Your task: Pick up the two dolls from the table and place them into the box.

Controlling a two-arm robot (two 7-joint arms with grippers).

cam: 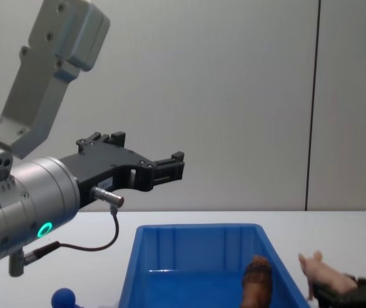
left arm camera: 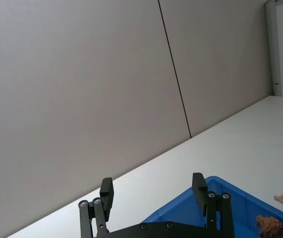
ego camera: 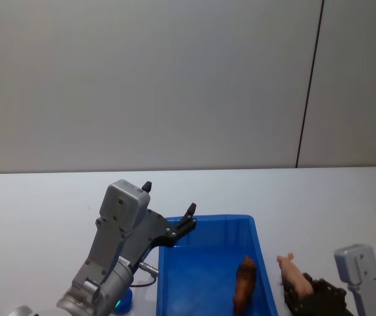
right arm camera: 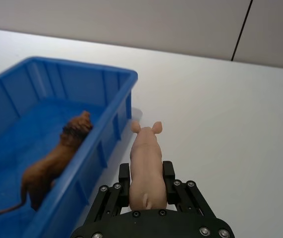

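Note:
The blue box (ego camera: 207, 218) stands on the white table (ego camera: 43, 204) in front of me. The reddish-brown lion doll (ego camera: 245, 284) lies inside it by its right wall, also seen in the right wrist view (right arm camera: 57, 161) and the chest view (cam: 256, 279). My right gripper (ego camera: 301, 291) is shut on the pale pink pig doll (ego camera: 292, 272), just outside the box's right wall down near the tabletop. The pig (right arm camera: 146, 166) sits lengthwise between the fingers, snout forward. My left gripper (ego camera: 169, 197) hangs open and holds nothing, above the box's rear left corner (left arm camera: 152, 183).
A small blue round object (cam: 63, 298) sits on the table left of the box, under my left arm. A grey wall with a dark vertical seam (ego camera: 309, 85) stands behind the table. Bare tabletop stretches right of the box (right arm camera: 230, 124).

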